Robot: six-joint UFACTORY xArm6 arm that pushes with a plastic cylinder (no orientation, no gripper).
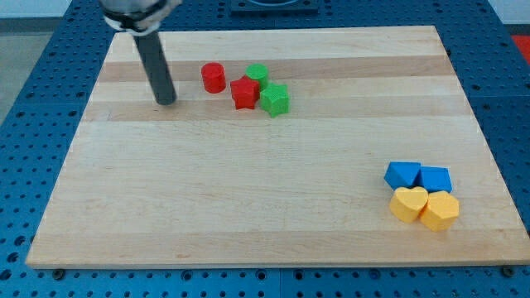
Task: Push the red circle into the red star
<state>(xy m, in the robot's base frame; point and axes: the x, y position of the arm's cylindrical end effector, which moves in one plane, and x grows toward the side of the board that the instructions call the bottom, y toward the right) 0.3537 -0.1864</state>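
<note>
The red circle (214, 77) stands on the wooden board near the view's top, left of centre. The red star (244, 93) lies just to its lower right, a small gap apart. A green circle (257, 74) touches the star's top right, and a green star (275, 99) touches its right side. My tip (167, 102) rests on the board to the left of the red circle, about a block's width and a half away and slightly lower in the view.
At the view's lower right sits a cluster: two blue blocks (403, 175) (436, 178) above a yellow heart (408, 204) and a yellow hexagon (440, 210). The board's edge (273, 265) gives onto a blue perforated table.
</note>
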